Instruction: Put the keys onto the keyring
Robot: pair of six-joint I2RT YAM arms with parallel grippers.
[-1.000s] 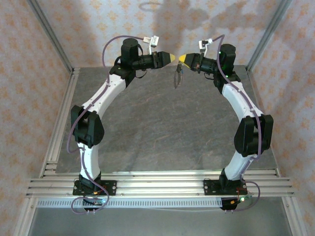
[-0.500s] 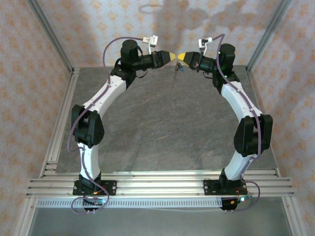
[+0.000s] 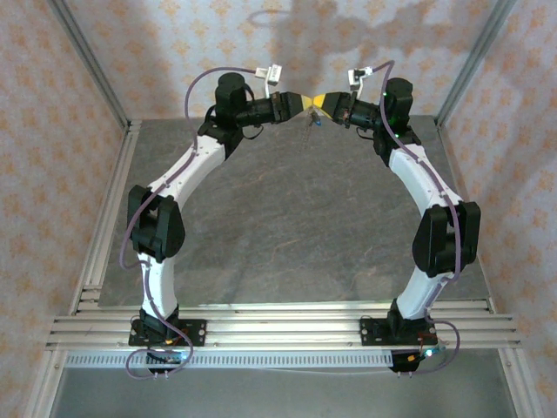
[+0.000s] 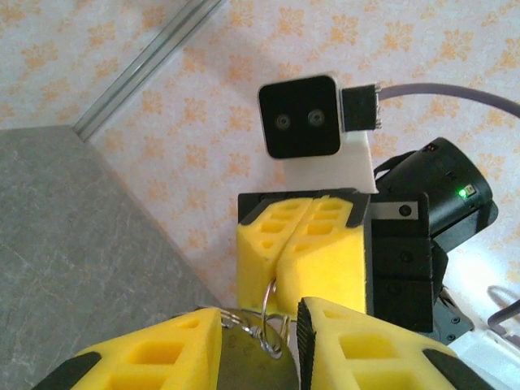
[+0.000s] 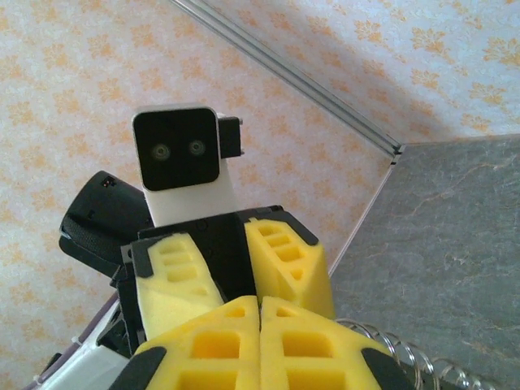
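High over the far end of the table, my two grippers meet tip to tip. My right gripper (image 3: 319, 102) (image 5: 260, 345) is shut, and a thin wire loop of the keyring (image 4: 275, 302) is pinched between its fingertips. The ring's coiled edge (image 5: 406, 355) pokes out at the lower right of the right wrist view. My left gripper (image 3: 306, 102) (image 4: 258, 345) has its jaws apart around that loop and a dark olive flat piece (image 4: 244, 361) hanging on it. A small dark bundle (image 3: 308, 122) dangles under the tips. The keys are too small to pick out.
The grey stone-look tabletop (image 3: 287, 218) lies far below the grippers. Patterned walls and metal corner posts (image 3: 87, 61) close in the back and sides. Aluminium rails (image 3: 278, 326) run along the near edge by the arm bases.
My left gripper moved right until its tip met the right gripper's, and its jaws narrowed. The hanging bundle now sits higher, right under the tips. The right gripper stayed shut.
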